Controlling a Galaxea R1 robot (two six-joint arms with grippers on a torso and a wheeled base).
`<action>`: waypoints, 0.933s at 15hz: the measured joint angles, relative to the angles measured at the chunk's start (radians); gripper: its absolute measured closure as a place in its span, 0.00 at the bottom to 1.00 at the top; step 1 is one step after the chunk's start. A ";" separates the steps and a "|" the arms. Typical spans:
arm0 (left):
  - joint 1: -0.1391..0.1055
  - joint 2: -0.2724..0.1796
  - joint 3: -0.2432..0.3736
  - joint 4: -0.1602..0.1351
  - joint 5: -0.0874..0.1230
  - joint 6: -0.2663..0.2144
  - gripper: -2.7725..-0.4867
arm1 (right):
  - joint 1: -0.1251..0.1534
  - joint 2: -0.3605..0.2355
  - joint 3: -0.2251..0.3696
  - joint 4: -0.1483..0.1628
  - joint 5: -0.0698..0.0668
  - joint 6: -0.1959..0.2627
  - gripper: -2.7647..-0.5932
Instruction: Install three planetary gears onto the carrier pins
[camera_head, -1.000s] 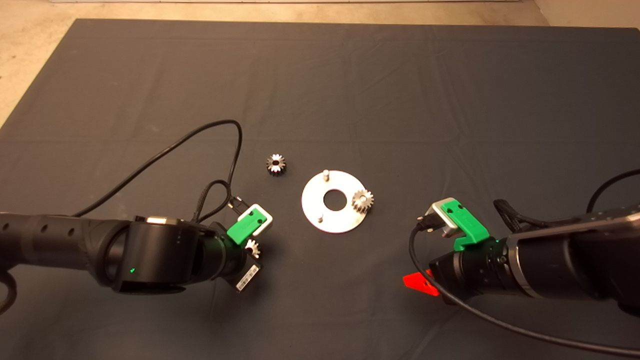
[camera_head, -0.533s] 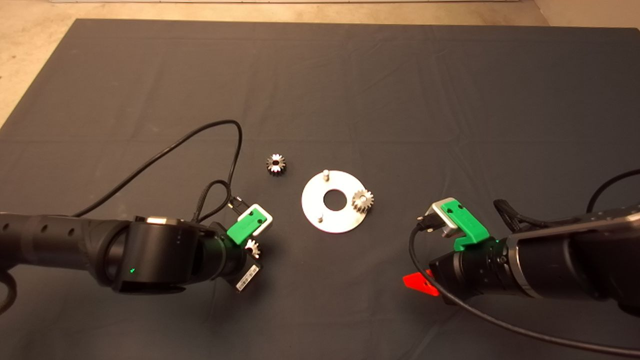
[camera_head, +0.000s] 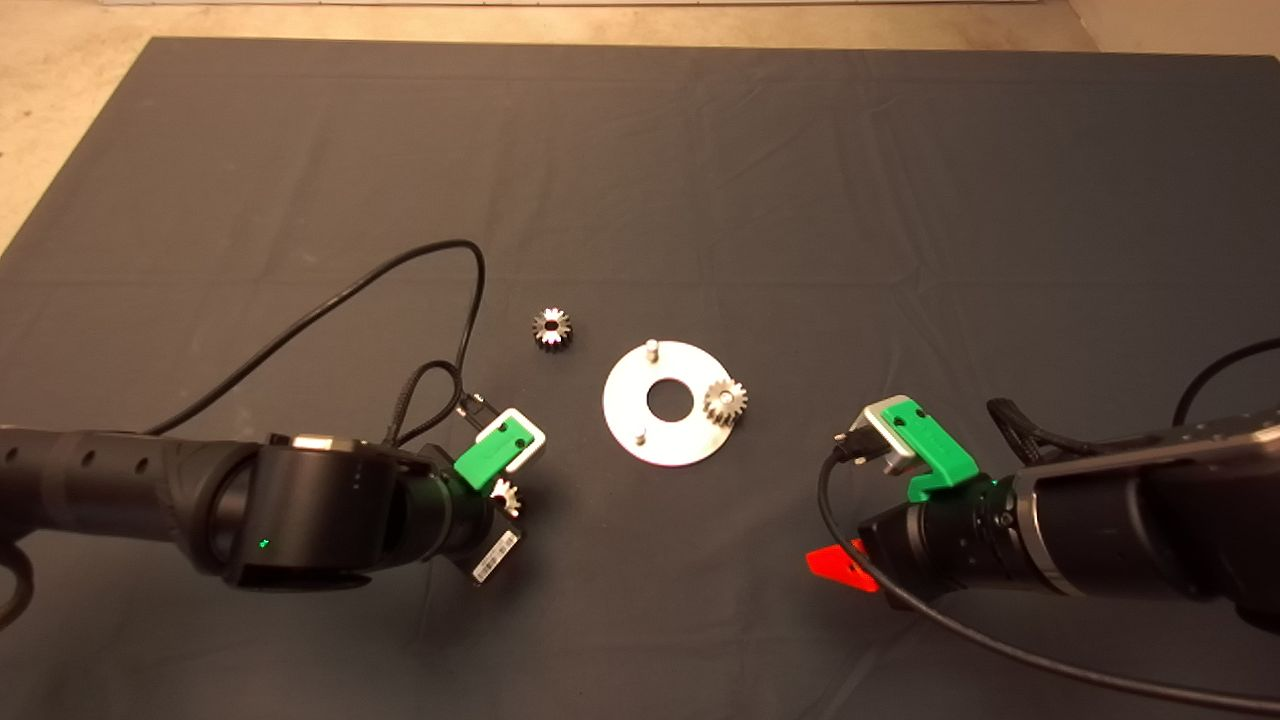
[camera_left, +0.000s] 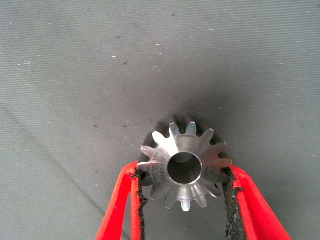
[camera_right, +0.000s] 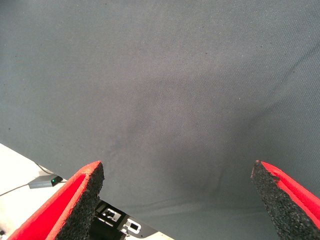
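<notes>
Left gripper (camera_left: 182, 192) low over the mat's near left, fingers closed in, right gripper (camera_right: 177, 195) spread wide at near right

Left gripper (camera_head: 503, 497): its red fingers are hiding under the green mount and the arm in the head view.
Held gear (camera_head: 505, 495): only a few teeth are peeking out from beneath that mount.
Third pin: the seated gear (camera_head: 725, 401) is covering it.
Right gripper (camera_right: 180, 187): its fingers are running off the picture's edge.
Grey box (camera_right: 45, 180): it is showing too small to identify.
</notes>
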 joint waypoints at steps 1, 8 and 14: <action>0.000 0.000 0.007 0.000 0.000 0.000 0.93 | 0.000 0.000 0.000 0.000 0.000 0.000 0.26; 0.003 0.008 0.056 -0.002 0.000 0.035 0.93 | 0.000 -0.005 0.000 0.000 0.000 -0.004 0.26; -0.066 0.092 0.032 -0.081 0.001 0.108 0.94 | 0.000 -0.070 0.000 0.000 -0.001 -0.039 0.26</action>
